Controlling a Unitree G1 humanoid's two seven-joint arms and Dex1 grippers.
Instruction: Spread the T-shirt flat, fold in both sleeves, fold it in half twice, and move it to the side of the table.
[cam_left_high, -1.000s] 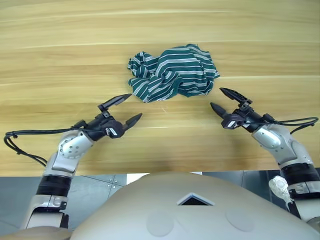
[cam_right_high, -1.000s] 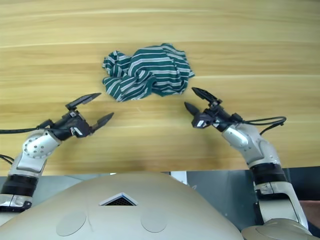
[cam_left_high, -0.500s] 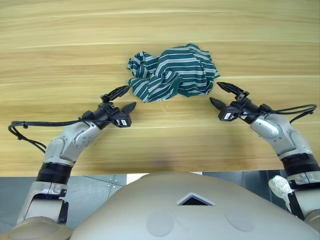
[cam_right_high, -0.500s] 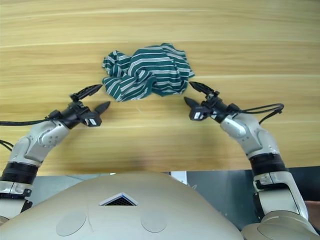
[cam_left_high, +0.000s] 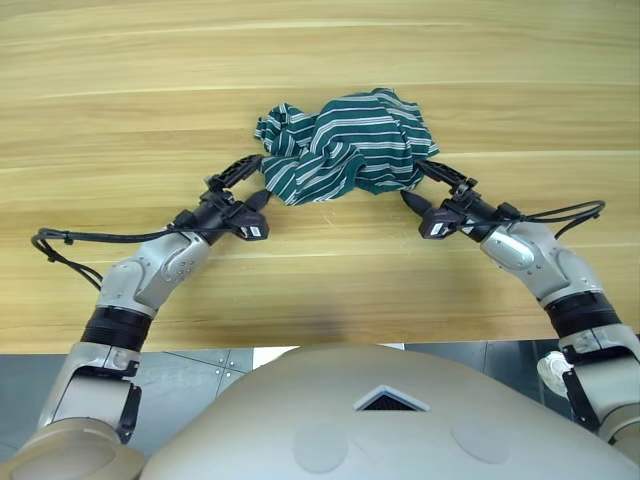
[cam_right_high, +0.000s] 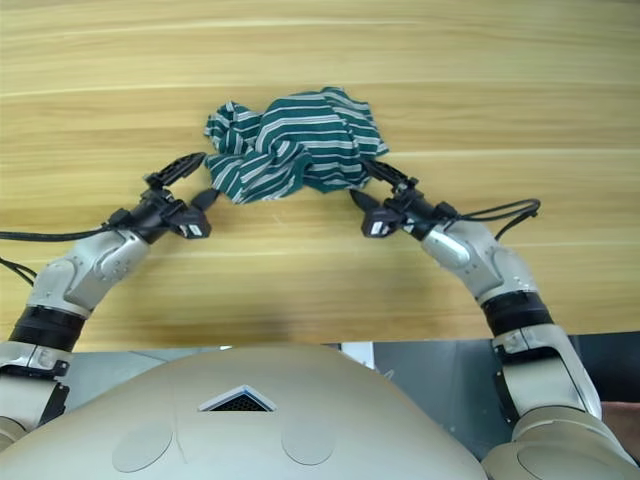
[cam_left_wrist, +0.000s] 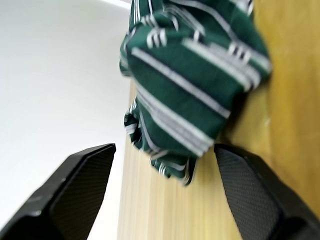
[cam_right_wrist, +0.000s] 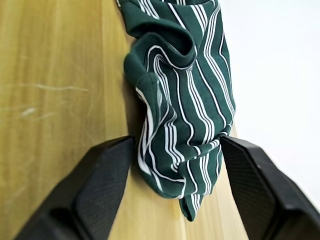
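Here, crumpled T-shirt, left end effector, right end effector, both apart, straddling it

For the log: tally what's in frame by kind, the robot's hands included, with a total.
T-shirt, green with white stripes, crumpled: 1
Robot hands, both open at the shirt's edges: 2 (left hand, right hand)
Wooden table: 1
Total: 4
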